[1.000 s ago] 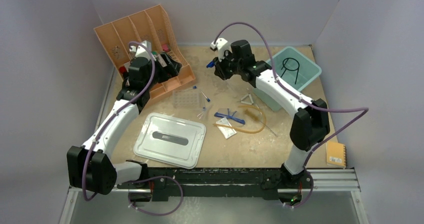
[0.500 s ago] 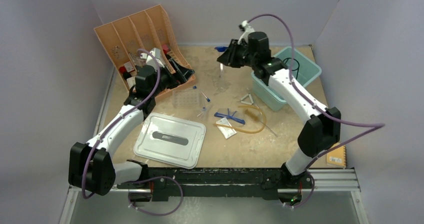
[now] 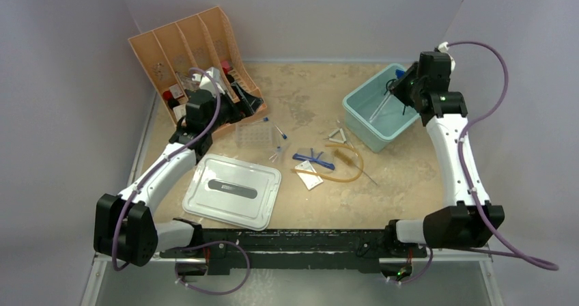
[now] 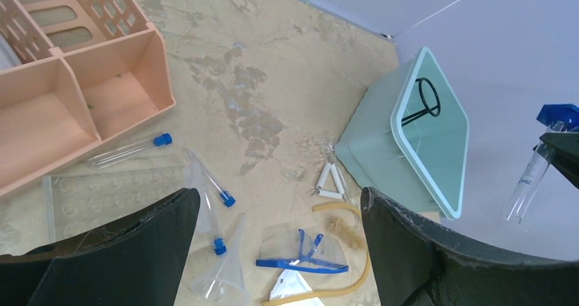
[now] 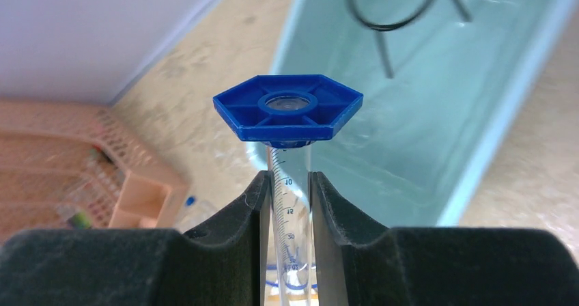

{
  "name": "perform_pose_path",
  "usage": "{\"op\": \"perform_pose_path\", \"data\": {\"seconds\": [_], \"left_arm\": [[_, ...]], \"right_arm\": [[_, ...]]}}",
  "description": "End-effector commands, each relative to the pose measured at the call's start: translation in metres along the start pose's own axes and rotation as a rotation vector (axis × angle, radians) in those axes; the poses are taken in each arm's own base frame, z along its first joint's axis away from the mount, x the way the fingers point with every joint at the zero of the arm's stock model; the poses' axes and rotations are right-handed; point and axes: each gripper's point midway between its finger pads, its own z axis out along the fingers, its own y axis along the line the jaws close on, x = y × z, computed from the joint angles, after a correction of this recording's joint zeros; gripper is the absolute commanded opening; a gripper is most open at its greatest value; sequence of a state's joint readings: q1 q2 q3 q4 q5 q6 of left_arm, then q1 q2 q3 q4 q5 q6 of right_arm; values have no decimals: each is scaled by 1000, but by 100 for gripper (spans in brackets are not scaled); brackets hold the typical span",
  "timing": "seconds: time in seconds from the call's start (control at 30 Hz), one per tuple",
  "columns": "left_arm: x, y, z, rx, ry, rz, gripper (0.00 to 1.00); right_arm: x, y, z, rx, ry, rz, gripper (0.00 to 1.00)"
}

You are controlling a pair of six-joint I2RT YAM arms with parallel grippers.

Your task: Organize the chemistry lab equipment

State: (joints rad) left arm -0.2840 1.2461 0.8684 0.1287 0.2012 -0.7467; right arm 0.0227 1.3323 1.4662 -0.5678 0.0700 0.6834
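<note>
One clear cylinder [image 5: 287, 108] is hanging clamped in the right gripper [image 5: 287, 183] over the teal bin [image 3: 358, 125], risking a crack if dropped. The left gripper [image 4: 280, 193] is hovering open.

Item, right arm [image 3: 452, 149]: I swung it from the back centre of the table [image 3: 321, 200] out to the right side.
Item, right gripper [image 3: 404, 87]: travelled with it, clamped on the graduated cylinder [image 3: 379, 106], and ended over the teal bin [image 3: 369, 134].
Item, left gripper [image 3: 243, 105]: I eased it slightly rightward along the peach organizer [image 3: 179, 46].
</note>
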Motion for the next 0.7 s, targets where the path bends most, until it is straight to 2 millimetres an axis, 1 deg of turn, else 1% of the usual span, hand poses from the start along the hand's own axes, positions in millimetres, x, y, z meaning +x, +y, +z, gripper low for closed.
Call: {"op": "perform_pose_path", "data": {"seconds": [0.0,0.1,0.17,0.2,0.37,0.47,0.53,0.67], "left_arm": [[-17,-6,3,-4,-37,65,87],[-19,0,3,-42,-34,89,87],[-22,3,2,-63,-38,110,87],[-23,4,1,-71,-40,117,87],[-25,11,-2,-115,-41,150,87],[-26,14,-1,-125,-45,161,87],[-21,19,-2,-150,-23,164,87],[-23,24,-1,-172,-26,174,87]], "right_arm": [[-5,-68,8,284,-33,60,14],[-7,-90,20,379,-59,79,14],[-5,-103,31,428,-64,79,14],[-4,-105,36,440,-58,78,14],[4,-111,63,467,-14,78,14],[8,-114,77,483,1,80,14],[8,-116,85,495,11,68,15],[17,-124,99,532,49,65,15]]}}
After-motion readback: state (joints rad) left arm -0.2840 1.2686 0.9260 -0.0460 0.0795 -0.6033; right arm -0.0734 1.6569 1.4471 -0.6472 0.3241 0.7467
